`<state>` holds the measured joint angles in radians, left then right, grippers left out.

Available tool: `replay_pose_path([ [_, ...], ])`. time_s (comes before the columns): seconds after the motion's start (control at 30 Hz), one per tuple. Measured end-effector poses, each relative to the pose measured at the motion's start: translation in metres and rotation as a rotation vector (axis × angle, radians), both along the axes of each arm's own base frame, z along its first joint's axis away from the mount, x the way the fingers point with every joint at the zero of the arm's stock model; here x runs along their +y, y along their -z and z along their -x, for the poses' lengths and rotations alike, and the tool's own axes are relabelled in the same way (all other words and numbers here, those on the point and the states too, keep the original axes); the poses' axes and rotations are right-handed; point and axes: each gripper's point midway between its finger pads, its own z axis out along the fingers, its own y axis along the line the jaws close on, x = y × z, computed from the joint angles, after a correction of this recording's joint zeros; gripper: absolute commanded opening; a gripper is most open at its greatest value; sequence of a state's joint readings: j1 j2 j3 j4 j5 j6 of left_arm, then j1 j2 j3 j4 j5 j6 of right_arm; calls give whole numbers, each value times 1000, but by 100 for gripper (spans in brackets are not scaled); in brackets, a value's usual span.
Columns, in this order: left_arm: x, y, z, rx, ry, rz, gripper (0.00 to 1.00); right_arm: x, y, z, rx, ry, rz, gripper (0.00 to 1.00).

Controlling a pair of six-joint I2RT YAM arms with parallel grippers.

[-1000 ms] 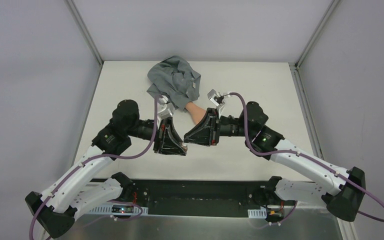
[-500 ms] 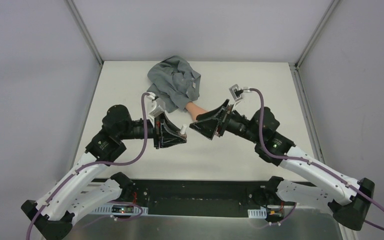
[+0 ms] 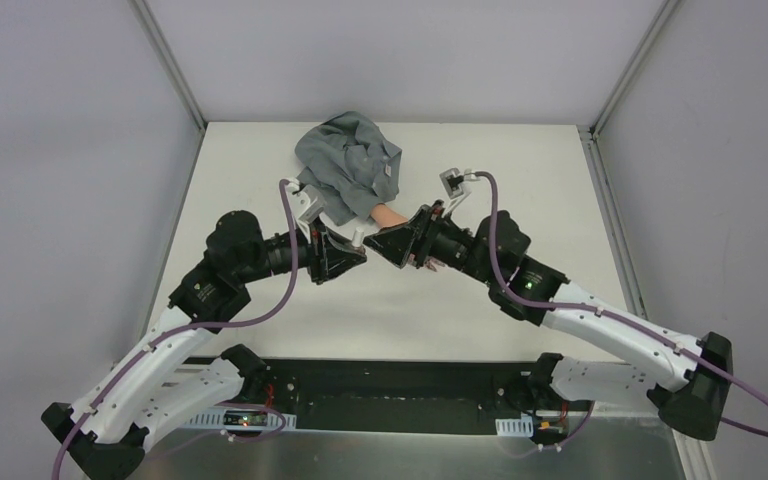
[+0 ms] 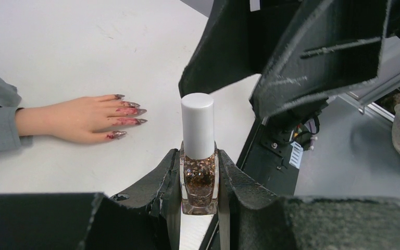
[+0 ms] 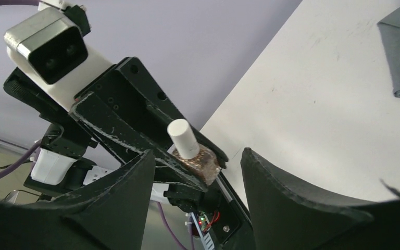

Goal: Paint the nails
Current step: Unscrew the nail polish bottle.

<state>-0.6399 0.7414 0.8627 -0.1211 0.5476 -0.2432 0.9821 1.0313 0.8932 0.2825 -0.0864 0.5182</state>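
Overhead, your two arms met nose to nose above the white table (image 3: 560,180), just in front of a fake hand (image 3: 390,216) in a grey sleeve (image 3: 345,160).

Your left gripper (image 4: 198,156) was clamped tight on the glass base of a small polish bottle (image 4: 198,182) filled with brownish glitter. The bottle's white cap (image 4: 197,125) stood clear above the fingers.

Your right gripper (image 5: 197,156) was spread wide. From its own camera the cap sat in the gap between its two black fingers, touching neither. It held nothing.

The nails (image 4: 127,112) were on the fake hand, which lay flat on the table to the left of the bottle in the left wrist view and well apart from it. They were long and pointed, with patchy dark red on them. Both grippers were clear of the fake hand.

The step in hand looked like taking hold of the cap to unscrew it.

Several things could have gone wrong from there:
- If the right fingers closed off-centre, one would have met the cap first and levered the bottle sideways in the left grip.
- The cap looked smooth and narrow, so a shallow pinch could have slid off it.
- If the twist was stronger than the left clamp, the whole bottle might have turned instead of the cap.
- A bottle knocked loose would have dropped toward the table and the sleeve.
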Motion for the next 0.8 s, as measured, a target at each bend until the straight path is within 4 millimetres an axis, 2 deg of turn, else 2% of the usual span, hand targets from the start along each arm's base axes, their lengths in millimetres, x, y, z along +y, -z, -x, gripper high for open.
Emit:
replay_pose_path([
  [0.17, 1, 3, -2, 10, -10, -9, 0, 14, -4, 8, -12, -31, 7, 58],
  [0.47, 1, 6, -2, 21, -11, -18, 0, 27, 1, 5, -22, -32, 34, 43],
  [0.8, 0, 8, -3, 25, -10, -21, 0, 31, 0, 3, -33, -30, 42, 38],
])
